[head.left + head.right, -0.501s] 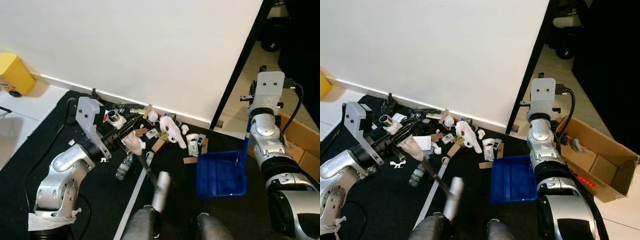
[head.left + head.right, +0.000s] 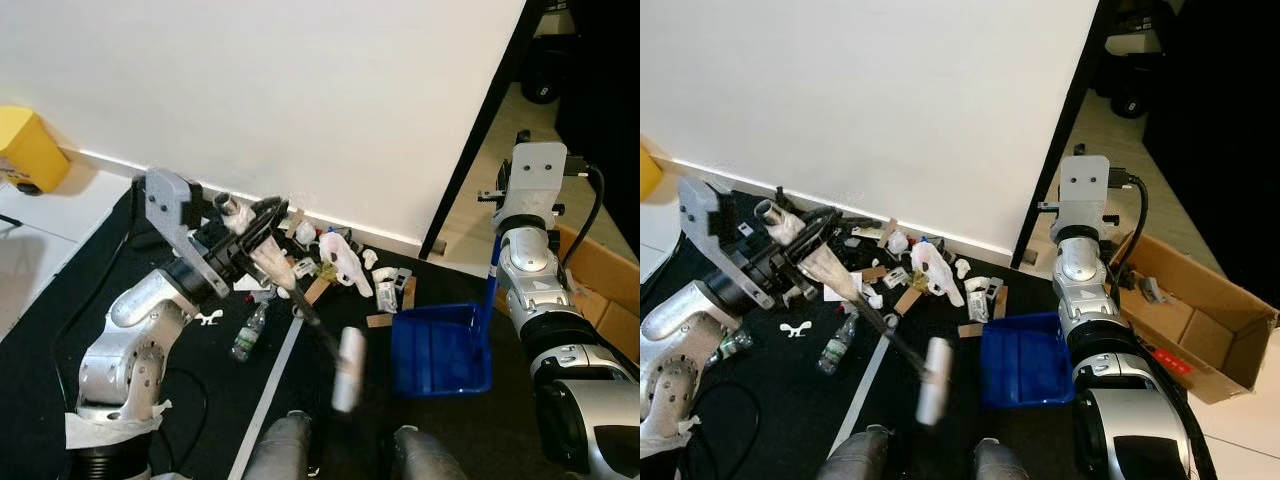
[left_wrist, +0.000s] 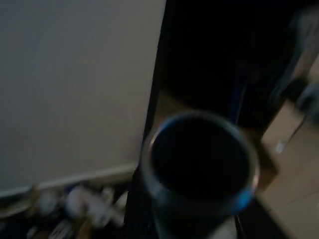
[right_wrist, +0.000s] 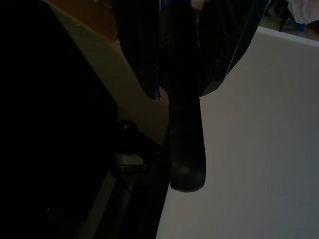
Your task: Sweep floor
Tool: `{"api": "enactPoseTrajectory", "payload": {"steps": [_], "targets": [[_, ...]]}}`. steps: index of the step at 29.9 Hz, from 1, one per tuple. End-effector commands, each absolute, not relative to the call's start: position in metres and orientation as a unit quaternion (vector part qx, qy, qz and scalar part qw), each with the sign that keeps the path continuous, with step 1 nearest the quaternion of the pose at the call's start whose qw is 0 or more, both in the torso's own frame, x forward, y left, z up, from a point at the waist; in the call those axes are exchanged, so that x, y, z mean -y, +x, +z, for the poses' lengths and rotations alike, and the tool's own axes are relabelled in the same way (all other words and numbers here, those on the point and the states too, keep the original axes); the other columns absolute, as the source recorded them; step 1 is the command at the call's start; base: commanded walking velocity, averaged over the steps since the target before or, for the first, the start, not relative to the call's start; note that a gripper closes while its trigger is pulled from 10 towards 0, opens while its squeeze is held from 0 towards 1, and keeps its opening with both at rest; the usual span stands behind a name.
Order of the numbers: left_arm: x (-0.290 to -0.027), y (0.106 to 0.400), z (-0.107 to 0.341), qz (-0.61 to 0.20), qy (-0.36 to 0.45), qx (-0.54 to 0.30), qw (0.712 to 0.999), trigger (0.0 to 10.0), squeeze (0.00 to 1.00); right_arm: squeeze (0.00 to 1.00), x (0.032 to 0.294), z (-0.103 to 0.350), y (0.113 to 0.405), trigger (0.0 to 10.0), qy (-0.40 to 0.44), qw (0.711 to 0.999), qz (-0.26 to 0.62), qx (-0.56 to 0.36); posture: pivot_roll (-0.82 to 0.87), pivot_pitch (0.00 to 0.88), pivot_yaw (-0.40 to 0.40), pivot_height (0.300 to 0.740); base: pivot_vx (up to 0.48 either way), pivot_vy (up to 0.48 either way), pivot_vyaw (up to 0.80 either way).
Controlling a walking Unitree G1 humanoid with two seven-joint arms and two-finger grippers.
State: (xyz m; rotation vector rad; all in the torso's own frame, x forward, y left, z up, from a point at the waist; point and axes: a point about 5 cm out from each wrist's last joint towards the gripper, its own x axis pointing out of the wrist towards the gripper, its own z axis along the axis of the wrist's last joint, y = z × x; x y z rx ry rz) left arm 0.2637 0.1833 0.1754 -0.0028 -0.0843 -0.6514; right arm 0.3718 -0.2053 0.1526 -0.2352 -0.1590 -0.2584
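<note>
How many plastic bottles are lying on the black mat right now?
2 that I can make out: a bottle beside the white floor line, and another near the left arm. The litter pile may hide more.

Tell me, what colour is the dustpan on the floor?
Blue. The dustpan shows best in the left eye view.

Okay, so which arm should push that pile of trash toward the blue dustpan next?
Left. The left tool holds the broom right over the trash pile. The right tool is busy gripping the handle of the blue dustpan, standing beside the pile.
</note>
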Motion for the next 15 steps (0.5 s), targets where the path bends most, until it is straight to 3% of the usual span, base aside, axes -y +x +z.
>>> {"api": "enactPoseTrajectory", "payload": {"steps": [1, 15], "targets": [[-0.192, 0.265, 0.169, -0.288, 0.064, 0.017, 0.955, 10.0, 0.00, 0.00, 0.204, 0.156, 0.373, 10.0, -0.111, 0.982, -0.126, 0.087, 0.10, 0.114, 0.015, 0.740, 0.000, 0.000, 0.00], [-0.185, 0.277, 0.138, -0.182, 0.110, -0.018, 0.977, 10.0, 0.00, 0.00, 0.206, 0.154, 0.373, 10.0, -0.107, 0.983, -0.127, 0.082, 0.10, 0.123, 0.012, 0.740, 0.000, 0.000, 0.00]]}}
